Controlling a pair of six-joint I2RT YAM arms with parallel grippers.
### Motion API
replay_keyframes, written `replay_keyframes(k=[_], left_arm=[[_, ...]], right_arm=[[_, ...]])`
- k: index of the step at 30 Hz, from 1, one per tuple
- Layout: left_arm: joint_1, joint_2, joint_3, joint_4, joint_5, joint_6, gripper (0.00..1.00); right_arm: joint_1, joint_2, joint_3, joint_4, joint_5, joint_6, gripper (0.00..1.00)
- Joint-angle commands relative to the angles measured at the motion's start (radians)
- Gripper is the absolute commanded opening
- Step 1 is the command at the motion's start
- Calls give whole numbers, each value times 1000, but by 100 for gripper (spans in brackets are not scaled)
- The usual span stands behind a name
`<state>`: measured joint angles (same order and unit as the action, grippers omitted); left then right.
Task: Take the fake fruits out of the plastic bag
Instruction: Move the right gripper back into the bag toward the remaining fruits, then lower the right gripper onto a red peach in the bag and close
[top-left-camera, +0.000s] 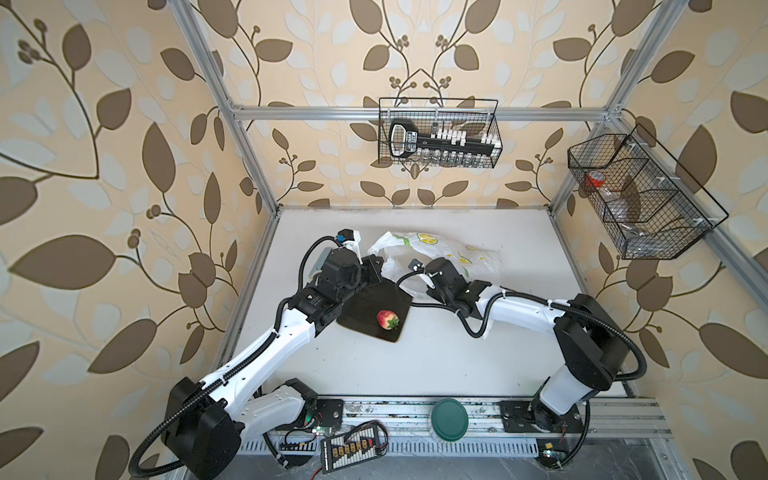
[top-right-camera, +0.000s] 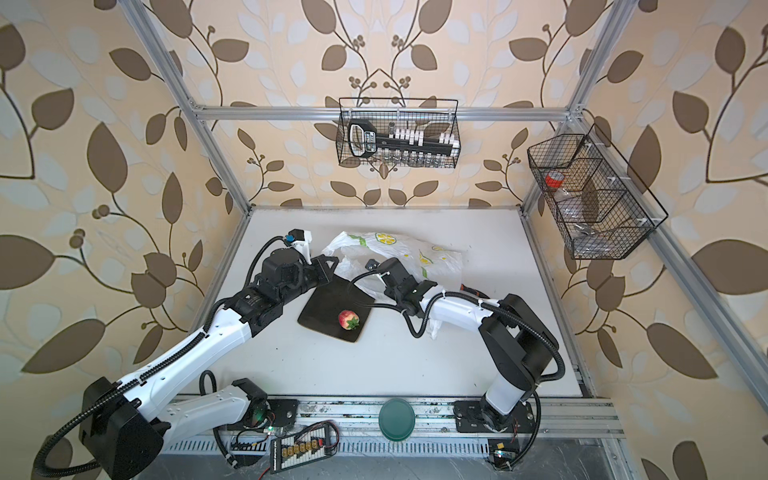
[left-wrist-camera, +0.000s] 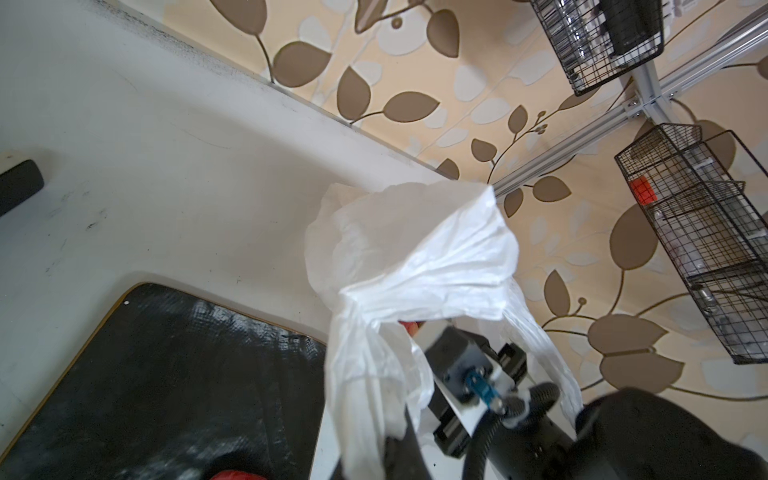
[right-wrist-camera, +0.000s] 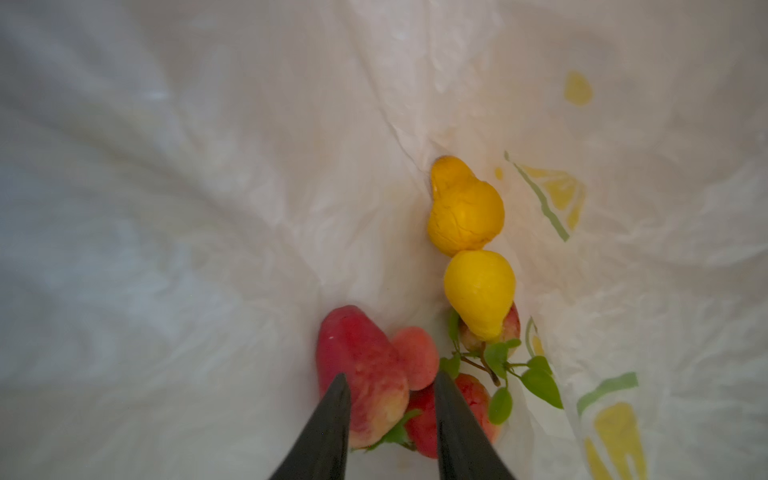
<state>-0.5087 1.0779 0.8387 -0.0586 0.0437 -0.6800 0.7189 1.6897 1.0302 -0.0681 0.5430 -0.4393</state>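
The plastic bag (top-left-camera: 432, 245) (top-right-camera: 399, 245), white with lemon prints, lies at the back of the table. My left gripper (top-left-camera: 376, 266) (left-wrist-camera: 378, 461) is shut on a bunched strip of the bag's mouth and holds it up. My right gripper (right-wrist-camera: 392, 386) is inside the bag. Its fingers stand partly apart over a large red-yellow fruit (right-wrist-camera: 357, 365) and a strawberry (right-wrist-camera: 419, 419); whether they touch I cannot tell. Deeper in the bag lie two yellow pears (right-wrist-camera: 463, 212) (right-wrist-camera: 480, 291) and a green sprig (right-wrist-camera: 519, 374). One strawberry (top-left-camera: 387, 319) (top-right-camera: 348, 320) sits on the black plate (top-left-camera: 361, 307).
A green lid (top-left-camera: 449, 419) lies on the front rail, with a black connector board (top-left-camera: 355, 451) beside it. Wire baskets hang on the back wall (top-left-camera: 438, 133) and the right wall (top-left-camera: 640, 195). The right forearm (top-left-camera: 519, 307) lies low over the table's right half.
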Motion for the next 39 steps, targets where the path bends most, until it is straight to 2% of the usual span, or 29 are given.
replay_keyframes(k=[1,9,11,14,16,21,28,31,39], left_arm=[[7,-41,-17,4,35,0,0],[1,-46,-36,31,143,6,0],[-2,-47,-38,39,157,10,0],[-7,-45,-41,54,174,13,0],[-8,-40,-39,59,189,17,0],[-14,-30,-33,60,218,24,0],[-28,-27,-38,59,230,21,0],[-34,-20,-39,60,231,16,0],[-52,0,-24,62,231,16,0]], right_arm=[[-13,54,72,-39,51,27,40],[-23,164,127,-132,132,116,57],[-56,165,129,-147,138,165,62],[-90,167,164,-217,110,319,71],[-112,163,187,-260,44,436,75],[-136,169,211,-295,-47,672,80],[-205,201,255,-386,-102,981,78],[-228,223,289,-426,-130,1046,78],[-231,290,332,-423,-202,1066,77]])
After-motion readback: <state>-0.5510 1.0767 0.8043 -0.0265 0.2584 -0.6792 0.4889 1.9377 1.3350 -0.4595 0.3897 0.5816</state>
